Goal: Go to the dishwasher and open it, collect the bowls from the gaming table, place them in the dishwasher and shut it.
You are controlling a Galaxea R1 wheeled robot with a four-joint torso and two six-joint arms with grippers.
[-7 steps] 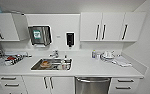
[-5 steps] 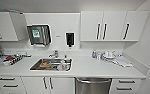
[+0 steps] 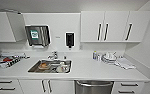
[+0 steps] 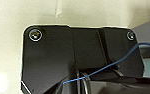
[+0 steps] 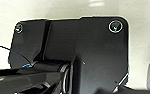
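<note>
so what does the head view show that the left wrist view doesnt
Head view alone: the kitchen counter, the sink with dishes in it, the dishwasher under the counter with its bar handle, the white wall cabinets and a stack of dishes. Left wrist view alone: the robot's dark plate with a thin blue cable across it, over a pale surface. Shared: I can match nothing between them.

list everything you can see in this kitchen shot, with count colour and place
dishwasher: one, steel, under the counter right of the sink
sink: one, steel, set in the counter, dishes inside
tap: one, metal, behind the sink
counter: one, white, running wall to wall
upper cabinets: white with dark handles, left and right on the wall
paper towel dispenser: one, dark, wall above the sink
soap dispenser: one, black, wall right of it
stacked dishes: pale, counter at right
dish rack: counter at far left
robot's wrist plates: dark, in the wrist views
</note>
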